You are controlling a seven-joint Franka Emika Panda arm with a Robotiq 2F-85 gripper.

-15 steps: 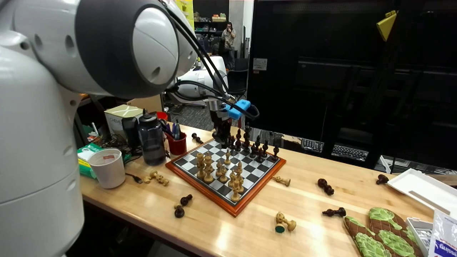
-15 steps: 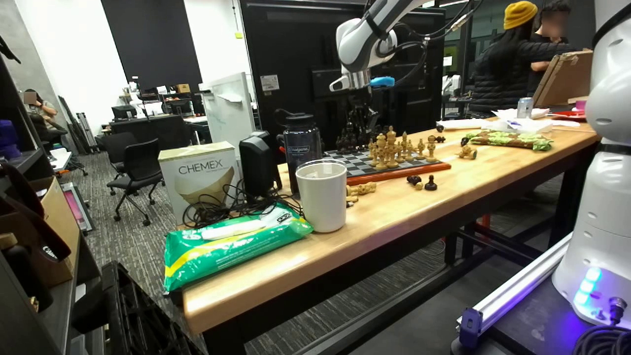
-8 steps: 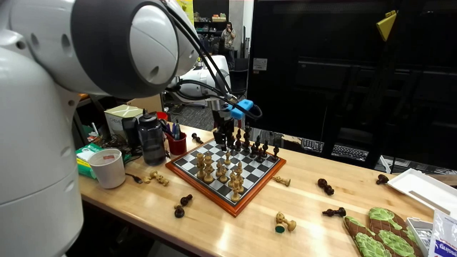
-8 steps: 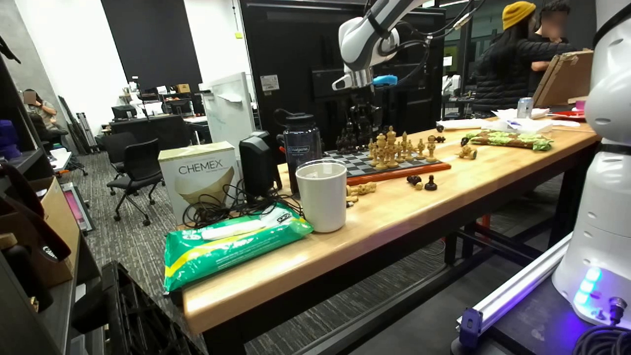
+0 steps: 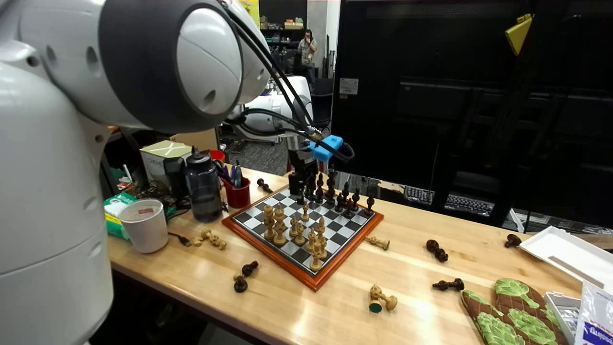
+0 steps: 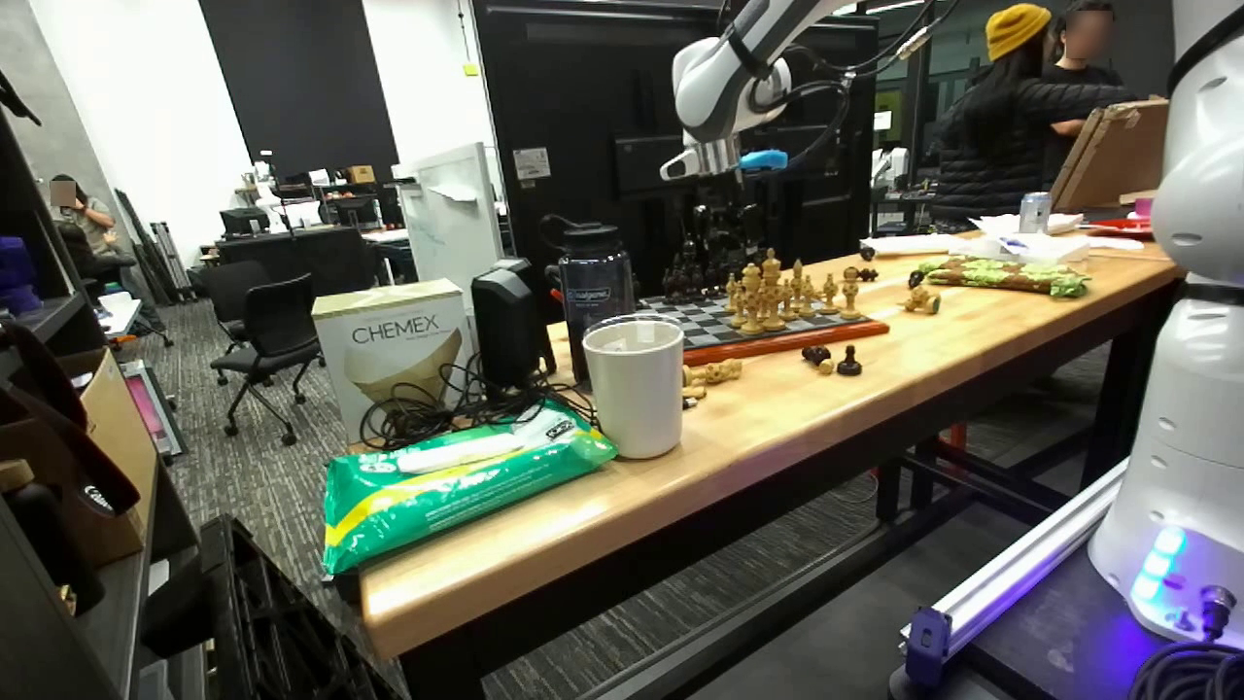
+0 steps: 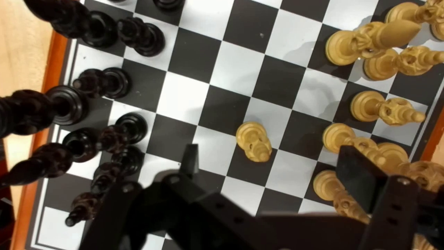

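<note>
As one tool (image 7: 275,169) gapes, one chessboard (image 7: 182,93) beneath

Wooden table (image 5: 330,311), pale top, black underframe (image 6: 442,671); bright glare near the front edge. Tall glossy black panel (image 6: 583,107) stands behind the surface's far edge in both exterior views. Past the surface's short end, in an exterior view: streaked grey carpet (image 6: 282,486), black chairs (image 6: 280,316), whiteboard (image 6: 447,224) beyond the far corner. Further back: white wall (image 6: 136,97), broad dark section (image 6: 301,87), grey wall (image 6: 58,136) adjoining.
</note>
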